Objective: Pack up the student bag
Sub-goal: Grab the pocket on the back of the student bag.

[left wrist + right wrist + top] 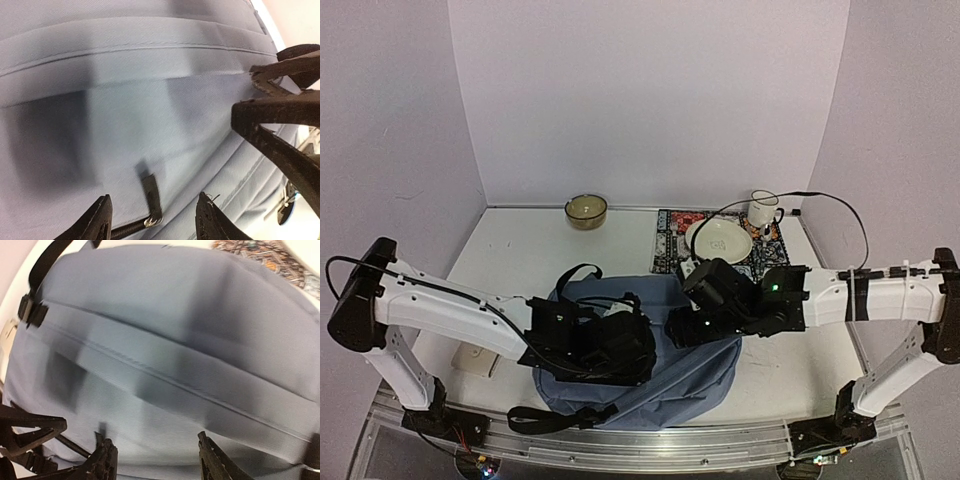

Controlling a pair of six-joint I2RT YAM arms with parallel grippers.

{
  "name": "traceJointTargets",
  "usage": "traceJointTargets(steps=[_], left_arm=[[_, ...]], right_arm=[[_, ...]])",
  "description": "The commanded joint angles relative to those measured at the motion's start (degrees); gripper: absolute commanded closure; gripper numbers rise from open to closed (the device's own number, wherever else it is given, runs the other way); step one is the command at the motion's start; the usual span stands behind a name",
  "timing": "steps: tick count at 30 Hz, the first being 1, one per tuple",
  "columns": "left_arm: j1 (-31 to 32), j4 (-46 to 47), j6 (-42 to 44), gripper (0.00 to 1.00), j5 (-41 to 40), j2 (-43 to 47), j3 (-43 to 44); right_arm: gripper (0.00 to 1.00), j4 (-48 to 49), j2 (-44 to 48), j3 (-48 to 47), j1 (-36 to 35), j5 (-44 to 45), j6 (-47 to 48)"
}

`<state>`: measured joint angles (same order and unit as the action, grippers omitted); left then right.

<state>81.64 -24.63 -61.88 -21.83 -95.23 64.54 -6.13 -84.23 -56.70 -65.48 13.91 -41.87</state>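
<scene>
The student bag (665,375) is a blue-grey fabric backpack with black straps, lying flat at the near middle of the table. Both grippers hover just over it. My left gripper (625,345) is open over the bag's left part; in the left wrist view (155,217) a black zipper pull (152,200) on a cord lies between its fingertips, untouched. My right gripper (685,325) is open over the bag's upper middle; in the right wrist view (157,460) it spans bare fabric (175,365), and the other gripper's fingers (30,432) show at left.
A patterned mat (670,240) at the back holds a cream plate (720,240) and a white mug (763,208). A brown bowl (586,210) stands at the back left. A pale flat object (475,360) lies under the left arm.
</scene>
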Motion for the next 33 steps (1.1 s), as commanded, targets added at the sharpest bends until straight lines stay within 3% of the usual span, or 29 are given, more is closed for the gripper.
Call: traceJointTargets(steps=[1, 11, 22, 33], left_arm=[[0.03, -6.05, 2.42, 0.43, -1.94, -6.04, 7.47], [0.01, -13.20, 2.35, 0.57, -1.62, -14.87, 14.13], [0.04, -15.17, 2.05, 1.00, -0.43, -18.63, 14.73], [0.04, -15.13, 0.35, 1.00, -5.04, -6.22, 9.77]], right_arm=[[0.42, -4.35, 3.63, 2.44, 0.40, 6.60, -3.02], [0.41, -6.16, 10.54, 5.30, 0.38, 11.52, -5.33], [0.36, -6.35, 9.38, 5.65, 0.37, 10.90, -5.58], [0.23, -6.44, 1.55, 4.38, 2.38, 10.33, -4.19]])
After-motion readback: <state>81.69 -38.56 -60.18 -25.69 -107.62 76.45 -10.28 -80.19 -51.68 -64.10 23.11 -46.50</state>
